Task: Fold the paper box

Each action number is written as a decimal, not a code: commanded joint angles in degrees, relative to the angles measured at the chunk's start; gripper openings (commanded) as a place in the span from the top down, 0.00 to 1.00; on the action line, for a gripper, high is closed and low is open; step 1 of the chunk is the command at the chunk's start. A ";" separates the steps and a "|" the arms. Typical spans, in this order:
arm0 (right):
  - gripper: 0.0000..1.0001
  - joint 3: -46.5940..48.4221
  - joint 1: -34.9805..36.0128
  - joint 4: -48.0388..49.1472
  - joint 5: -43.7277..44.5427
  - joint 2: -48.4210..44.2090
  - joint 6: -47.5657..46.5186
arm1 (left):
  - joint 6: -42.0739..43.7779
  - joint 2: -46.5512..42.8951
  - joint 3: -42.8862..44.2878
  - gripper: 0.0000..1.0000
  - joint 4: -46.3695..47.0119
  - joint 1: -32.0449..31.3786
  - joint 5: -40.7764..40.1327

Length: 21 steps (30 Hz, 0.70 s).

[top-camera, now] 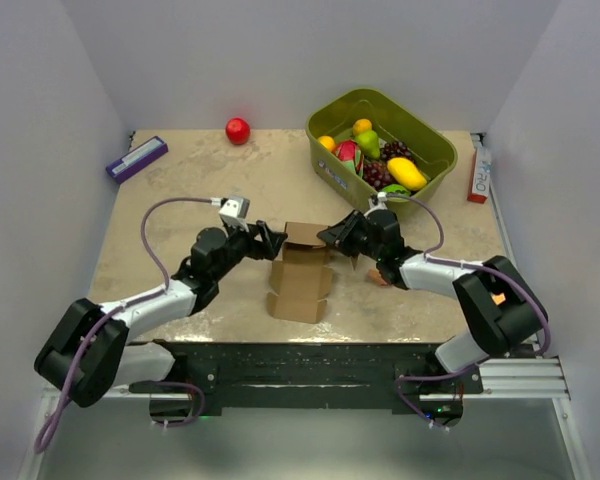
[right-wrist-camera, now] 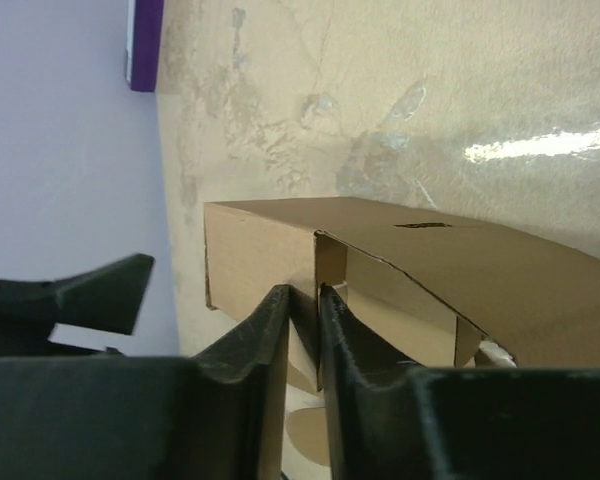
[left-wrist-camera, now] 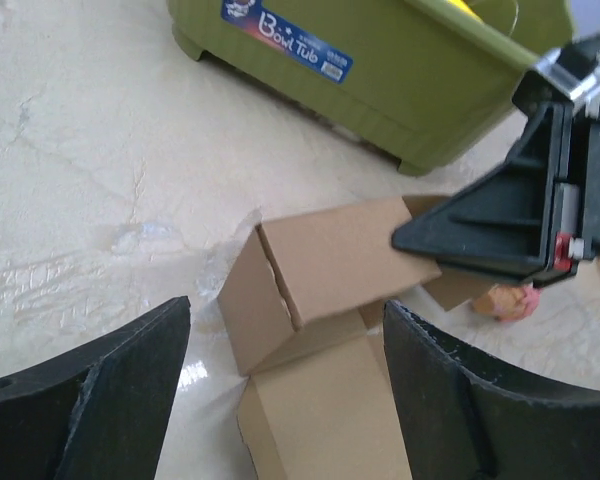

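Risking the paper box [top-camera: 302, 270] springing open between left claw [top-camera: 275, 242], standing wide, and right claw [right-wrist-camera: 305, 305], narrowly pinching its wall.

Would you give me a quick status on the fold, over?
Left gripper open beside paper box. Right gripper pinching one wall. Box partly folded. Green bin behind, not touching.

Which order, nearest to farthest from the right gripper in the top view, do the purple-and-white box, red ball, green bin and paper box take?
1. paper box, centre, right at the right gripper.
2. green bin, just behind, on the right.
3. red ball, far edge, left of centre.
4. purple-and-white box, far left corner.
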 commanded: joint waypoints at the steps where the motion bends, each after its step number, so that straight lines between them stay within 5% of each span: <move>1: 0.65 2.81 0.36 -8.24 4.18 -3.66 -7.72 | -8.41 3.14 5.82 0.18 -3.71 4.51 9.33; 9: 0.28 6.33 1.42 -19.58 9.18 -9.65 -14.85 | -10.88 11.85 10.57 0.19 -0.72 7.33 15.31; 14: 0.26 8.17 1.94 -25.81 11.30 -11.50 -19.16 | -10.35 15.10 11.37 0.20 -0.28 7.33 15.58; 21: 0.37 8.18 4.66 -28.20 13.67 -11.67 -21.54 | -10.44 17.13 12.24 0.23 1.74 7.33 15.58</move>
